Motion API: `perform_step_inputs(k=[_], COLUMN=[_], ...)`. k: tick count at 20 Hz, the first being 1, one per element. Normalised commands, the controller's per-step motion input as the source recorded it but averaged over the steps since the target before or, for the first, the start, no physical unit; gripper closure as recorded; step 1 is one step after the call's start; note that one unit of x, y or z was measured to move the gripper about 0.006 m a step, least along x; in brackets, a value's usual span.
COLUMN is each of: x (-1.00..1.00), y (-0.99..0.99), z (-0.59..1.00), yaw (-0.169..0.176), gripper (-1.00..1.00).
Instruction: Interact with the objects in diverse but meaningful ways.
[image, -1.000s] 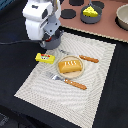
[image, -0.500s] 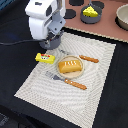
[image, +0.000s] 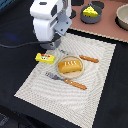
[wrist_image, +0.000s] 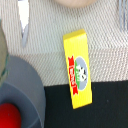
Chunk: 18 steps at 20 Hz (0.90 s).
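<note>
A yellow butter block (image: 44, 58) with a red label lies at the placemat's edge toward the exterior view's left, and it fills the middle of the wrist view (wrist_image: 77, 68). The golden bread loaf (image: 70, 66) rests mid-mat. A yellow holed cheese wedge (image: 90, 10) sits in a dark round pot (image: 90, 18) at the back. In the wrist view the grey round shape with a red part is part of my own gripper. My gripper (image: 58, 44) hangs above the mat just behind the butter. Its fingers are hidden, so its state is unclear.
A wooden-handled fork (image: 66, 80) lies in front of the loaf and a wooden-handled knife (image: 86, 58) behind it, on the striped placemat (image: 95, 95). A beige bowl (image: 122, 16) stands at the back on the exterior view's right. The table around is black.
The arm has shifted slightly toward the exterior view's right. The butter, loaf and cutlery have not moved.
</note>
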Motion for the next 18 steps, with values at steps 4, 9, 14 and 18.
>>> perform_step_inputs(k=[4, 9, 14, 18], x=[0.72, 0.67, 0.56, 0.43], y=[-0.35, -0.33, -0.31, -0.28], z=[0.32, 0.27, 0.22, 0.13], yaw=[0.000, 0.001, 0.034, 0.080], gripper=[-1.00, -1.00, -1.00, -1.00])
